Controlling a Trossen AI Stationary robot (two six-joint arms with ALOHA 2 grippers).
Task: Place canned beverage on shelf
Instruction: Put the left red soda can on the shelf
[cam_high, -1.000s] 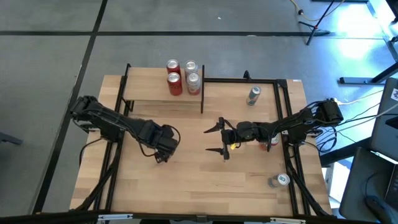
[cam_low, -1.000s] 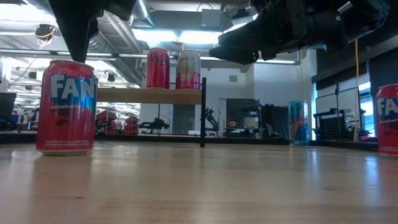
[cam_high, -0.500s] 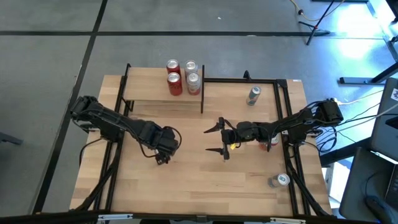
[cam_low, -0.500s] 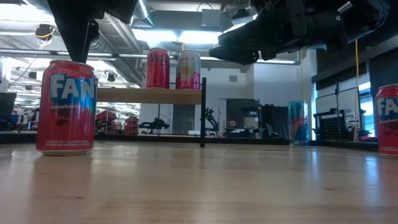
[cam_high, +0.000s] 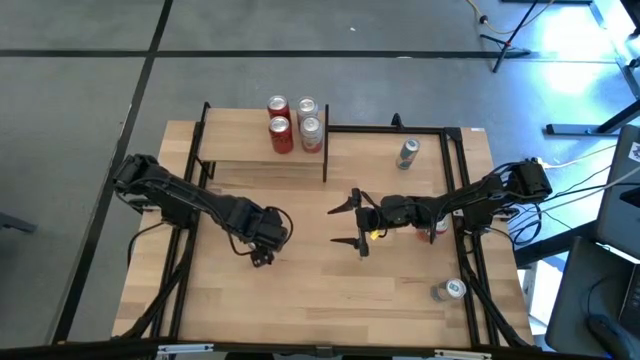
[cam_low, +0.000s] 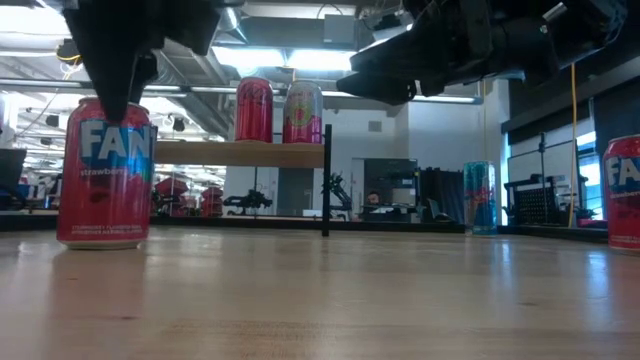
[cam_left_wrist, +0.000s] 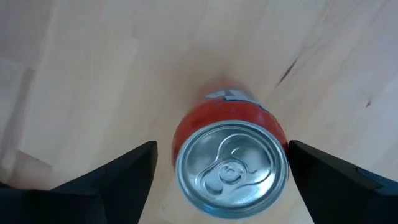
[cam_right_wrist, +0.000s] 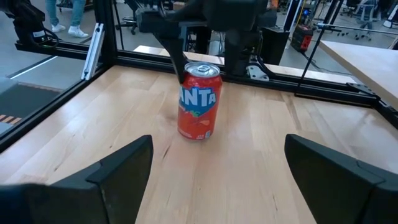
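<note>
My left tool (cam_left_wrist: 221, 171) hangs wide open over a red can (cam_left_wrist: 230, 162), round silver lid up, standing on the pale wooden desk (cam_high: 300, 290). My right tool (cam_high: 348, 225) waits, spread open, midway.

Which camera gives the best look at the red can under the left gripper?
The right wrist view: the red can stands whole and unblocked. The left wrist view shows mainly its top between open fingers, the low view its side, and the high view hides it under the left gripper.

Robotics lab/workshop: exposed ceiling ducts (cam_low: 190, 60) w/ strip lights, grey concrete floor (cam_high: 90, 90), tripod stands (cam_high: 515, 35), black-framed wooden tabletop (cam_high: 300, 280), other benches (cam_right_wrist: 367, 59) and people's legs (cam_right_wrist: 65, 15) in the background.
</note>
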